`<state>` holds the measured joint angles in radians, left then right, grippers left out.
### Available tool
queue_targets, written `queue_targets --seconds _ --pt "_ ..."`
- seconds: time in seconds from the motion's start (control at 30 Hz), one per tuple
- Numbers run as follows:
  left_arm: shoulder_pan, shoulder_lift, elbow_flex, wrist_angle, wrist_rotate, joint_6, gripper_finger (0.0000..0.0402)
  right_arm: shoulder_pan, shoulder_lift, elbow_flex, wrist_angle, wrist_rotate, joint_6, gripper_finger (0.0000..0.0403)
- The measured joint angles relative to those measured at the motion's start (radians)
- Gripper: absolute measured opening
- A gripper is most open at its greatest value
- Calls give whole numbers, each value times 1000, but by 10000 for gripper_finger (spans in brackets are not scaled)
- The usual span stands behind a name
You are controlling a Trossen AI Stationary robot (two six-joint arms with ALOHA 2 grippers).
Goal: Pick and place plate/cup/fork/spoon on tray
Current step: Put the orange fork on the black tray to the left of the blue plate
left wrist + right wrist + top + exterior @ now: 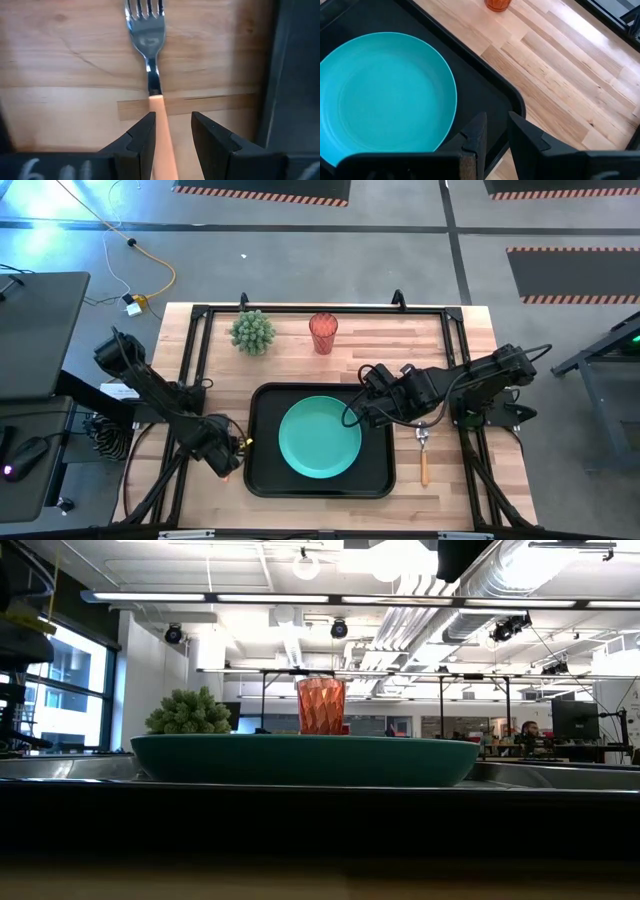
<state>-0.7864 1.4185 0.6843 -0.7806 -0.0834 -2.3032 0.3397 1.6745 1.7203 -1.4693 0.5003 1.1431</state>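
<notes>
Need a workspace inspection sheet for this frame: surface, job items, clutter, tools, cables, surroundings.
Surface: light wooden table in a black frame.
Job items: round teal plate on black rectangular tray; translucent red cup on the table beyond the tray; orange-handled fork left of the tray; tan-handled spoon right of it.
Clutter: spiky green potted plant.
Tools: left tool open astride the fork handle; right tool over the tray's right edge, empty.
Cables: yellow cord on the floor.
Surroundings: grey floor, striped mats.
</notes>
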Motion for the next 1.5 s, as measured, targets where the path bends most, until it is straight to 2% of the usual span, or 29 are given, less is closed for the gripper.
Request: queue_targets --seconds 0.4,0.77,1.0,1.2,1.5 --pt "1 -4 -19 24 8 1 115 0 0 0 0 -4 -26 68" --pt "0 -5 17 -68 5 27 115 -34 0 0 0 -3 -26 68" --pt "1 -1 -11 -62 15 18 115 -39 0 0 2 -3 -26 68" --pt "0 -5 -71 49 22 19 115 -39 0 0 4 -3 -26 68" --pt "1 -3 -78 10 31 38 106 -39 0 0 16 -3 -26 68"
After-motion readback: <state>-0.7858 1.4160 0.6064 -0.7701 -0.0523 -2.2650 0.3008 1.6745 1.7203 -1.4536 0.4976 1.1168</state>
